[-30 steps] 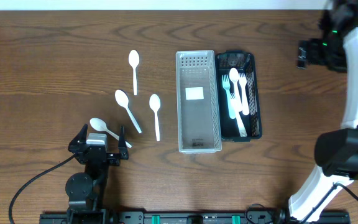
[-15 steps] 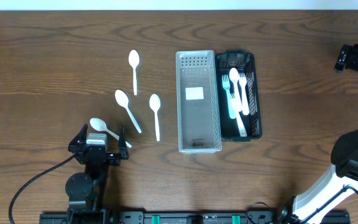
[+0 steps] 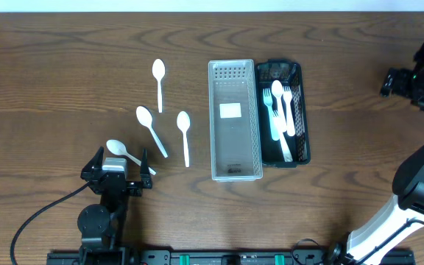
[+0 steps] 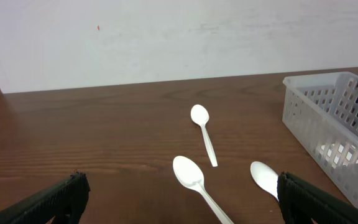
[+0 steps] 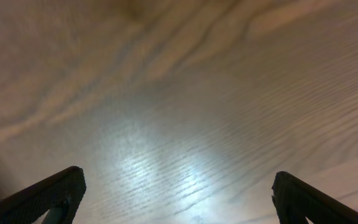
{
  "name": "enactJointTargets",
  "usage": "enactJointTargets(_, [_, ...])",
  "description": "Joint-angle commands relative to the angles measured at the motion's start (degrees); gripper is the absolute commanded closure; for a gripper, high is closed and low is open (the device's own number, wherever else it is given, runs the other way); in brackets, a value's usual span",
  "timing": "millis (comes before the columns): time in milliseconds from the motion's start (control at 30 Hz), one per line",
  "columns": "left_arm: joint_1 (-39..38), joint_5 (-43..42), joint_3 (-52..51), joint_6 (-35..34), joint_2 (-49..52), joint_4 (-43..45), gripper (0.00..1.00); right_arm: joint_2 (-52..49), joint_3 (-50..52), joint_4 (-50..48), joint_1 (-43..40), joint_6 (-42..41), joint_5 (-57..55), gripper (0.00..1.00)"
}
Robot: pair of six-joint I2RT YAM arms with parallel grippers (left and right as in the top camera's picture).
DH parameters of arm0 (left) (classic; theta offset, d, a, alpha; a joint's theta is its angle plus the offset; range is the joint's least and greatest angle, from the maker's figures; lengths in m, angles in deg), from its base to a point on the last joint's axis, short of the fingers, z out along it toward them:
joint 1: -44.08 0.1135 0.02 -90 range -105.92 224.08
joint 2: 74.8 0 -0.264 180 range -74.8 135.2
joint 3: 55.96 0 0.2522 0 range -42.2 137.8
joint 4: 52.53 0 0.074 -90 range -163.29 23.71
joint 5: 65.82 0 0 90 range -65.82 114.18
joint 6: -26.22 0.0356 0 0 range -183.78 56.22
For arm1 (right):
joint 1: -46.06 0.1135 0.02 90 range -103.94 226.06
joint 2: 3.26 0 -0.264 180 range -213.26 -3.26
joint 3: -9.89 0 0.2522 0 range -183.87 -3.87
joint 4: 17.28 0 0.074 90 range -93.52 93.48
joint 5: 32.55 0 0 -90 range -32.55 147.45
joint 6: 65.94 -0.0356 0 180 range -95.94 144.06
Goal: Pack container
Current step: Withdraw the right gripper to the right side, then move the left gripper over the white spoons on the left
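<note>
A clear slotted basket [image 3: 235,121] stands mid-table, holding only a white label. A black basket [image 3: 300,125] beside it on the right holds white forks and a spoon [image 3: 280,110]. Several white spoons lie loose to the left: one far [image 3: 159,82], one middle [image 3: 150,129], one by the clear basket [image 3: 184,136], one near my left gripper [image 3: 124,152]. My left gripper [image 3: 116,168] is open and empty at the front left; its wrist view shows three spoons [image 4: 193,177] and the clear basket [image 4: 337,124]. My right gripper [image 3: 403,81] is open over bare wood at the far right.
The right arm's white links [image 3: 418,191] rise along the table's right edge. A black cable [image 3: 35,221] runs from the left arm's base at the front. The right wrist view shows only blurred wood grain [image 5: 179,112].
My right gripper swung from the far right corner out to the edge, then came back a little lower and inward. The left arm and all cutlery have stayed put.
</note>
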Motion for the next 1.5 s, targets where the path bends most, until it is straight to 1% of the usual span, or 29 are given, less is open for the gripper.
enactJointTargets(0, [0.20, 0.11, -1.44, 0.96, -0.39, -1.07, 0.02, 0.26, 2.62, -0.22, 0.17, 0.61, 1.22, 0.01])
enactJointTargets(67, [0.20, 0.87, -1.44, 4.37, -0.39, -0.94, 0.02, 0.26, 3.17, -0.22, 0.15, 0.61, 1.20, 0.01])
enactJointTargets(300, [0.20, 0.83, -1.44, 4.09, -0.39, 4.85, 0.02, 0.26, 3.52, -0.22, 0.17, 0.63, 1.20, 0.01])
enactJointTargets(400, [0.20, 0.50, -0.94, -2.34, -0.39, 7.06, 0.02, 0.26, 3.52, -0.31, 0.15, 0.63, 1.22, 0.01])
enactJointTargets(500, [0.20, -4.02, 0.70, -7.50, -0.31, 7.06, 0.02, 0.26, 3.52, -0.42, 0.15, 0.66, 1.18, 0.01])
enactJointTargets(533, [0.20, -5.46, 1.36, -8.68, -0.09, 7.04, 0.02, 0.26, 3.52, -0.44, 0.15, 0.66, 1.20, 0.01])
enactJointTargets(633, [0.20, -7.56, 4.04, -8.72, 1.62, 6.43, 0.02, 0.26, 3.52, -0.42, 0.15, 0.66, 1.18, 0.01])
enactJointTargets(733, [0.66, -7.50, 8.87, -5.79, 5.46, 3.28, 0.02, 0.26, 3.52, -0.42, 0.15, 0.66, 1.20, 0.01])
enactJointTargets(833, [2.58, -7.02, 17.33, -4.15, 12.90, -3.48, 0.02, 0.24, 3.52, -0.44, 0.15, 0.66, 1.20, 0.01])
enactJointTargets(933, [5.25, -7.72, 28.55, -4.13, 23.56, -11.96, 0.02, 0.26, 3.52, -0.42, 0.15, 0.66, 1.20, 0.01])
enactJointTargets(1000, [6.19, -12.02, 35.28, -4.00, 30.40, -15.76, 0.02, 0.26, 3.52, -0.42, 0.15, 0.66, 1.20, 0.01])
enactJointTargets(1033, [6.19, -14.23, 38.56, -4.02, 34.01, -16.72, 0.02, 0.26, 3.52, -0.42, 0.15, 0.66, 1.20, 0.01])
enactJointTargets(1100, [6.21, -14.38, 41.77, -4.02, 38.42, -16.79, 0.02, 0.24, 3.52, -0.44, 0.15, 0.66, 1.20, 0.01])
enactJointTargets(1167, [6.14, -14.78, 43.47, -5.62, 41.83, -15.58, 0.02, 0.26, 3.52, -0.42, 0.15, 0.66, 1.18, 0.01])
enactJointTargets(1233, [6.25, -13.84, 44.24, -5.16, 44.63, -14.62, 0.02, 0.26, 3.52, -0.42, 0.15, 0.66, 1.20, 0.01])
enactJointTargets(1300, [6.43, -10.93, 45.68, -5.14, 48.11, -16.17, 0.02, 0.24, 3.52, -0.42, 0.15, 0.66, 1.20, 0.01])
enactJointTargets(1367, [6.47, -7.06, 49.00, -8.00, 52.59, -21.84, 0.02, 0.24, 3.52, -0.42, 0.15, 0.66, 1.20, 0.01])
enactJointTargets(1467, [6.99, -1.49, 57.18, -13.20, 62.01, -36.48, 0.02, 0.24, 3.52, -0.42, 0.15, 0.66, 1.20, 0.01])
